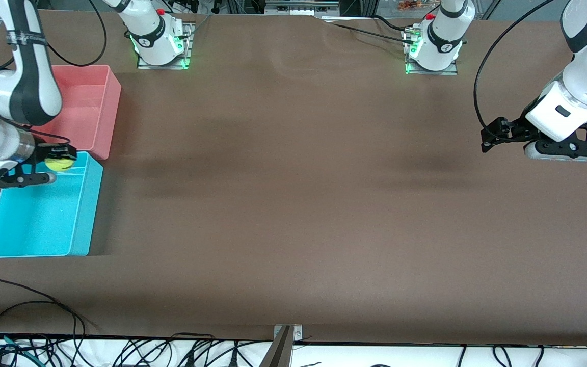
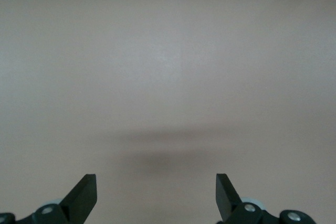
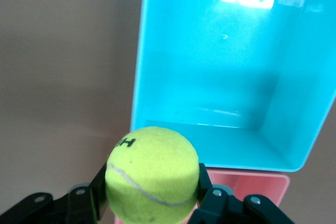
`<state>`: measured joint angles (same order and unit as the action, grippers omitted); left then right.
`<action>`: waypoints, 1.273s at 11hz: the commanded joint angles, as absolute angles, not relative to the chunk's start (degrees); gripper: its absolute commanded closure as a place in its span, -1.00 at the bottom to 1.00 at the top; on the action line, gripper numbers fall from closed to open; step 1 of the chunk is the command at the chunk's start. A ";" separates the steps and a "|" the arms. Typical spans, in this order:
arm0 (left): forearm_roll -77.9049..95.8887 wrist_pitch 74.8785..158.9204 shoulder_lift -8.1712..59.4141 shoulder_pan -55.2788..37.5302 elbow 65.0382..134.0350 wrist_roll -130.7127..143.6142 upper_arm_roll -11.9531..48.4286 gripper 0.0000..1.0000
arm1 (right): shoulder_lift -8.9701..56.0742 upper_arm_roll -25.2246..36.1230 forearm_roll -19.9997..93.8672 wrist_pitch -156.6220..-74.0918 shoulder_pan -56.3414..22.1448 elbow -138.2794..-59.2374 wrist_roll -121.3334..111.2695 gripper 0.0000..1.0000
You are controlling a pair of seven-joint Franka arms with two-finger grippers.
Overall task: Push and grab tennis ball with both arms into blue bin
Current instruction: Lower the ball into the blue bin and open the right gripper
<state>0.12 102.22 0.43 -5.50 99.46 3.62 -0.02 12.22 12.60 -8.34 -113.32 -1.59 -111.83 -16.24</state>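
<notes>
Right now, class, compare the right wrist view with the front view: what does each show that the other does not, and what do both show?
Only the right wrist view shows the dark lettering and seam on the tennis ball.

Only the front view shows the left gripper, open over bare table at the left arm's end, and both arm bases.

Both show the right gripper shut on the ball, the blue bin with nothing in it, and the pink bin beside it.
</notes>
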 commanded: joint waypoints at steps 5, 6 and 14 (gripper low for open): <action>-2.72 101.51 1.41 -5.54 93.43 4.04 0.79 -1.00 | 22.22 14.50 1.93 -122.33 4.12 -111.01 -33.74 0.34; -2.72 101.51 1.49 -5.54 93.43 3.96 0.79 -1.00 | 24.06 14.50 2.28 -122.95 4.57 -111.01 -34.53 0.34; -2.55 101.51 1.49 -5.36 93.34 2.20 0.70 -1.00 | 28.83 14.33 9.05 -127.62 5.54 -110.57 -42.01 -1.00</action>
<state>-0.84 102.22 0.56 -5.52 95.27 3.03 0.42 28.85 14.77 7.48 -127.83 4.80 -111.70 -40.29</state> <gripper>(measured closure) 0.000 0.300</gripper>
